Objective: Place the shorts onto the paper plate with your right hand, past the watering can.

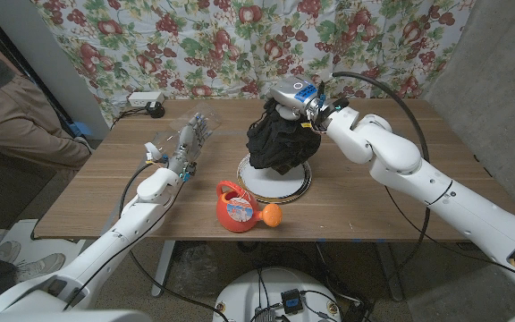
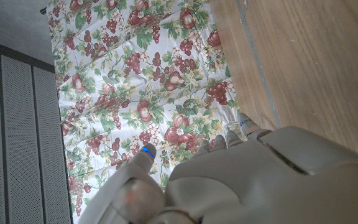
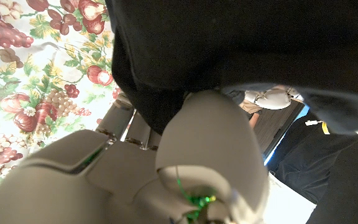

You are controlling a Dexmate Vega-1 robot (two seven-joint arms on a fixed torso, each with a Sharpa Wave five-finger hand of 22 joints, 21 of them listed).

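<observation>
Black shorts hang bunched from my right hand, which grips their top above the white paper plate; the lower folds touch or hover just over the plate. In the right wrist view the black shorts drape over my right hand. An orange-red watering can with an orange spout stands at the table's front, just in front of the plate. My left hand hovers over the table's left part with its fingers reaching toward the far edge and nothing in it. The left wrist view has my left hand with empty fingers.
The wooden table has a floral curtain behind it. A power strip lies at the far left corner. A person sits at the picture's left edge.
</observation>
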